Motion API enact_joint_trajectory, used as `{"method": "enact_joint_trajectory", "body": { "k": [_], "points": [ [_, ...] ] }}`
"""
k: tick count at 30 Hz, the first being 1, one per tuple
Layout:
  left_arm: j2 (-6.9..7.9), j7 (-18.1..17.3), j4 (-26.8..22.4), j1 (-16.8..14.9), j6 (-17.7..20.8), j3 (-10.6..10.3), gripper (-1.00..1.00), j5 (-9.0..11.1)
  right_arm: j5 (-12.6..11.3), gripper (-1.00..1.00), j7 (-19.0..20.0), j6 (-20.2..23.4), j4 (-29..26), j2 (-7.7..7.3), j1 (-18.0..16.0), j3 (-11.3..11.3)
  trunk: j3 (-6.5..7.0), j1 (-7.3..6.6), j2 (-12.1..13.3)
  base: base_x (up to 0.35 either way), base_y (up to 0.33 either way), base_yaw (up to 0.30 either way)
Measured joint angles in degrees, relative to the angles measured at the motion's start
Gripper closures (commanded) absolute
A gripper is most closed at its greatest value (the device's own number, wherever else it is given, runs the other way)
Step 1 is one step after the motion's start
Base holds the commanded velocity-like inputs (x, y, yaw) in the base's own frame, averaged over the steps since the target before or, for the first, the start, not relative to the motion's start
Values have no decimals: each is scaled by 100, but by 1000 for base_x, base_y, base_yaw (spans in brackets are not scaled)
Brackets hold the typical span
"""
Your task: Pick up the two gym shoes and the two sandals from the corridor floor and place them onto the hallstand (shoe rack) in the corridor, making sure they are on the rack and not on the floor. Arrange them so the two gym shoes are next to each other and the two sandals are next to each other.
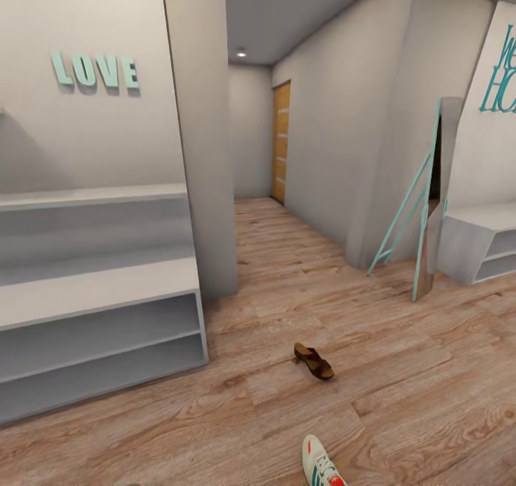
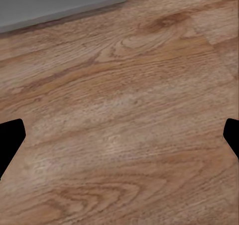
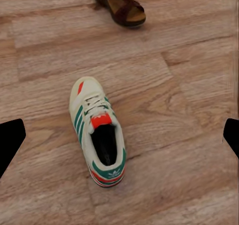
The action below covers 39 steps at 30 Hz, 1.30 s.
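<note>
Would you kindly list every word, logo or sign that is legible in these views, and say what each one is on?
"LOVE": teal raised letters on the wall above the hallstand.
Teal script sign on the far right wall: cut off at the picture's edge, not readable whole.
Trefoil logo on the gym shoe's heel: a mark, no legible lettering.
Sandal: no text visible.

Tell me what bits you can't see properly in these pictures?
- Gym shoe: head view, heel cut off by the bottom edge; whole in the right wrist view.
- Sandal: right wrist view, back end cut off by the top edge.
- Hallstand: head view, left part runs off the edge.
- Second gym shoe and second sandal: whereabouts can't be told.
</note>
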Motion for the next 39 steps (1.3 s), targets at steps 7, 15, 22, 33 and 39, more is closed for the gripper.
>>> {"method": "enact_joint_trajectory", "body": {
  "k": [7, 15, 22, 33, 39],
  "points": [
    [0, -31, 27, -847, 167, -31, -100, -43, 42, -100, 34, 161, -705, -163, -547, 13, -125, 154, -281, 0, 0, 0],
    [-38, -90, -45, -1718, 1104, -48, -100, -60, 267, -100, 56, 1146, -888, -186, -1617, 29, -269, 330, -602, 0, 0, 0],
    [-47, -94, -52, -1835, 1166, -57, -100, -55, 288, -100, 55, 1294, -905, -175, -1755, 46, -396, 483, -882, 0, 0, 0],
    [-31, -95, -50, -1828, 1177, -57, -100, -49, 299, -100, 55, 1311, -870, -172, -1772, 64, -593, 725, -1324, 0, 0, 0],
    [-14, -97, -59, -1847, 1179, -62, -100, -62, 299, -100, 55, 1317, -853, -151, -1772, 64, -706, 857, -1564, 0, 0, 0]
  ]
}}
